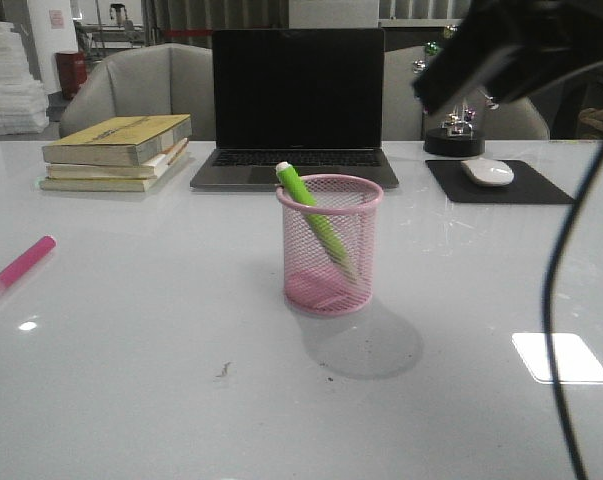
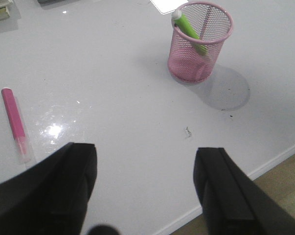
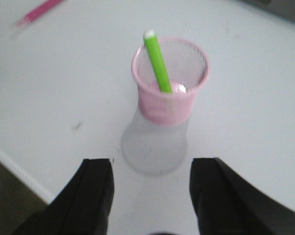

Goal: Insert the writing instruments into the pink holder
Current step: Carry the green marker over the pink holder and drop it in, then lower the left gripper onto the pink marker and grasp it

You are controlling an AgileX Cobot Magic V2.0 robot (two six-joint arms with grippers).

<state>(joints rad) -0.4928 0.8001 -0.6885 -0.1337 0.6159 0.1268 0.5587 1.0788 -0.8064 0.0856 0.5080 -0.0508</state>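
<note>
bare table (image 1: pixel 141 360) around pink holder (image 1: pixel 330 262)

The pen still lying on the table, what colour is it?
Magenta pink pen, with a whitish end. It shows best in the left wrist view.

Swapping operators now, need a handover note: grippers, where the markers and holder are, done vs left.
Left gripper: jaws open, empty, above the table near its front edge.
Right gripper: jaws open, empty, above the table just short of the pink mesh holder.
Green marker: in the holder, leaning on the rim, whitish end up.
Pink marker: flat on the table, far left.
Done: green in.
Left: pink marker into holder.
</note>
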